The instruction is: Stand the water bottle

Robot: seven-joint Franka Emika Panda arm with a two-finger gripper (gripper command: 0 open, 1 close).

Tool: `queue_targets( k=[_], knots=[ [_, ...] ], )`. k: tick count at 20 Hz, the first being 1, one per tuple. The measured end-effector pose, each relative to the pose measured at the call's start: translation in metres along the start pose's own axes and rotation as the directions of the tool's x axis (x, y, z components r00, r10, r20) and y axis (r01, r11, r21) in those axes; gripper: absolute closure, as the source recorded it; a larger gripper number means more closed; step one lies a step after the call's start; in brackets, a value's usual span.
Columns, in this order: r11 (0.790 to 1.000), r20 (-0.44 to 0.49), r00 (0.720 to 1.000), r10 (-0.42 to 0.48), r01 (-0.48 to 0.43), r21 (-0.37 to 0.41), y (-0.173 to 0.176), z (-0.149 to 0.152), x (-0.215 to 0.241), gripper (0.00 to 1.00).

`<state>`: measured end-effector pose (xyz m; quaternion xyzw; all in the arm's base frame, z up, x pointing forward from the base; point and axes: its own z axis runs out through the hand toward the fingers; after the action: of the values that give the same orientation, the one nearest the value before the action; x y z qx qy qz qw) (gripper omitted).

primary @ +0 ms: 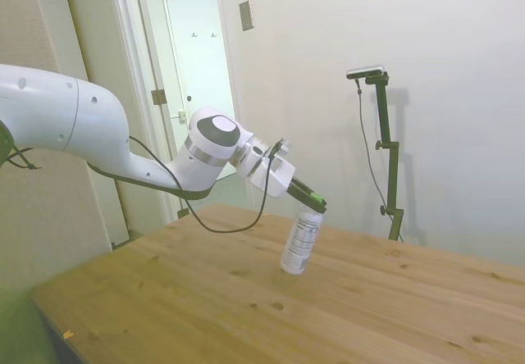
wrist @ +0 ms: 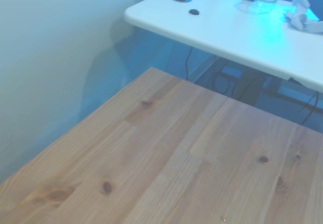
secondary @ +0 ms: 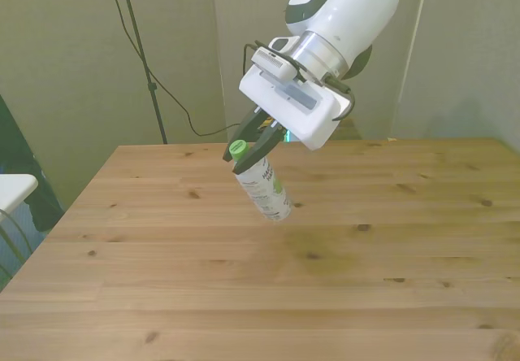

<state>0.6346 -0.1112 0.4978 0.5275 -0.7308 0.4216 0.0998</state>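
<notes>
Clear bottle, green cap, white label with unreadable dark print, tilted, base above table, pinched by gripper.

The arm is made of glossy white, rounded segments. A joint cap near the wrist shows a grey disc ringed in black, with a silver band beneath it. A thin black cable loops loosely below the forearm and runs to the wrist. The end effector has a white, boxy body with a grey strip across its face and slim dark fingers with green touches.
</notes>
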Motion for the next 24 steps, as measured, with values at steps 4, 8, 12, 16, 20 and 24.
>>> queue_targets(
  k=[4, 8, 12, 16, 20, 24],
  knots=[
    [0.999, -0.073, 0.996, 0.053, -0.052, 0.011, -0.007, 0.009, -0.008, 1.00],
    [0.995, -0.158, 0.983, 0.090, -0.084, 0.046, -0.016, 0.019, -0.026, 1.00],
    [0.993, -0.215, 0.970, 0.116, -0.105, 0.060, -0.021, 0.032, -0.048, 1.00],
    [0.991, -0.249, 0.959, 0.133, -0.121, 0.063, -0.025, 0.039, -0.055, 1.00],
    [0.991, -0.263, 0.956, 0.130, -0.119, 0.058, -0.023, 0.046, -0.064, 1.00],
    [0.992, -0.274, 0.954, 0.123, -0.115, 0.047, -0.020, 0.053, -0.070, 1.00]
  ],
)
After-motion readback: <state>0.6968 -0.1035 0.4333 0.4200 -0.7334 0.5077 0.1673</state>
